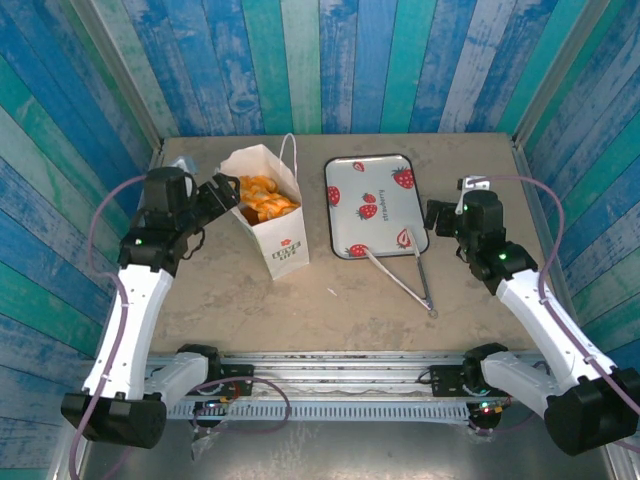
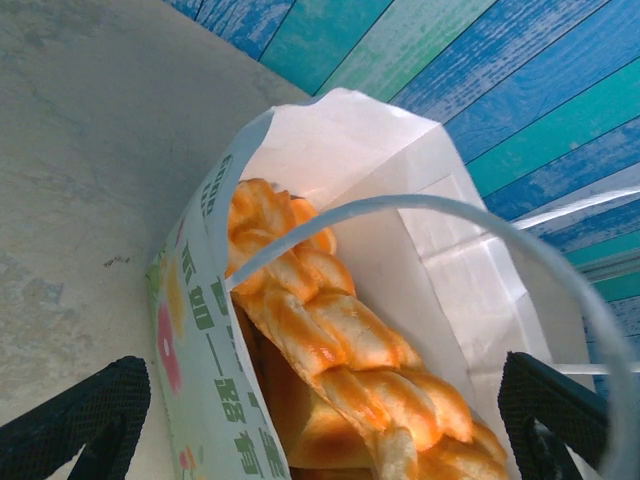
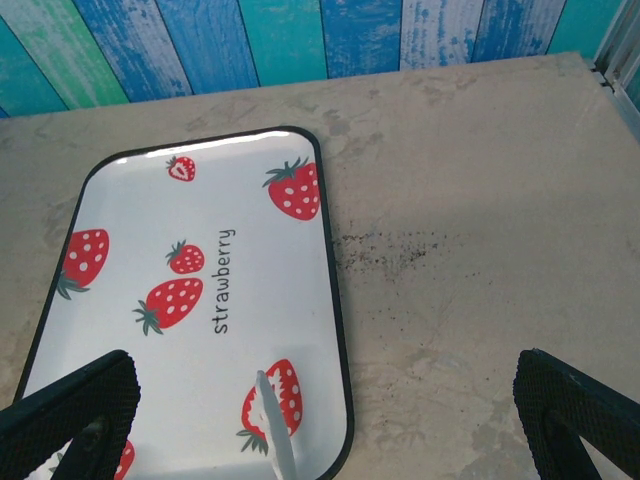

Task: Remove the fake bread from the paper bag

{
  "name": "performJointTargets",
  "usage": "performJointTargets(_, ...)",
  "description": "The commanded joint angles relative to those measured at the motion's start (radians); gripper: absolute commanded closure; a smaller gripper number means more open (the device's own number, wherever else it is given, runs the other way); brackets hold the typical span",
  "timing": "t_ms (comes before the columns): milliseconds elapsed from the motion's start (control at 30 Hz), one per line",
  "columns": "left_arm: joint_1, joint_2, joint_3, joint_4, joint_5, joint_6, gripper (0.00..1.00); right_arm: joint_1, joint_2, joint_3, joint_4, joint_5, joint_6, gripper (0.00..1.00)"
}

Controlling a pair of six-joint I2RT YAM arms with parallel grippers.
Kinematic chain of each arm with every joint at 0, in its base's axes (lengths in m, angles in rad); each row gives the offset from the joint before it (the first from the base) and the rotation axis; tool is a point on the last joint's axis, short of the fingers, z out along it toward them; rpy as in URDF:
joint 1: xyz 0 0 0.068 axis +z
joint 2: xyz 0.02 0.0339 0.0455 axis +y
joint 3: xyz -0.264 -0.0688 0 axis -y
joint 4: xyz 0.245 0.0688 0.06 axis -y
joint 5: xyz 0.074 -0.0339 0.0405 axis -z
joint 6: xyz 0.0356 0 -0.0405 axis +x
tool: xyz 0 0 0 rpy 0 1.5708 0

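A: Paper bag [image 1: 270, 225]?
B: Upright on table [image 1: 350, 290], left of strawberry tray [image 1: 388, 225]. Fake bread [image 2: 340, 350] inside, heaped at the open top.
A: Jaws?
B: Left jaws wide open at the bag mouth, holding nothing. Right jaws wide open by tray's right side, empty.

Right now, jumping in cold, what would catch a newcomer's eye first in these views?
The golden-orange fake bread heaped in the open white paper bag, left of centre, with the open left hand at its mouth. Beside it to the right lies the strawberry tray, metal tongs resting across its near edge.
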Motion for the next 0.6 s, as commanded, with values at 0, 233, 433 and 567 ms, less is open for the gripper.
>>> performJointTargets(0, -0.003, 0.012, -0.032, 0.037, -0.035, 0.004, 0.06, 0.009, 0.002, -0.013, 0.003, 0.018, 0.014, 0.00)
performJointTargets(233, -0.003, 0.050, -0.073, 0.076, -0.054, -0.014, 0.09, 0.011, 0.021, 0.017, -0.036, 0.017, 0.026, 0.00)
performJointTargets(433, -0.003, 0.079, -0.064, 0.071, -0.087, -0.008, 0.27, 0.011, 0.054, 0.064, -0.086, 0.008, 0.042, 0.00)
performJointTargets(567, -0.003, 0.103, -0.058, 0.072, -0.101, -0.008, 0.34, 0.011, 0.065, 0.071, -0.089, 0.004, 0.043, 0.00)
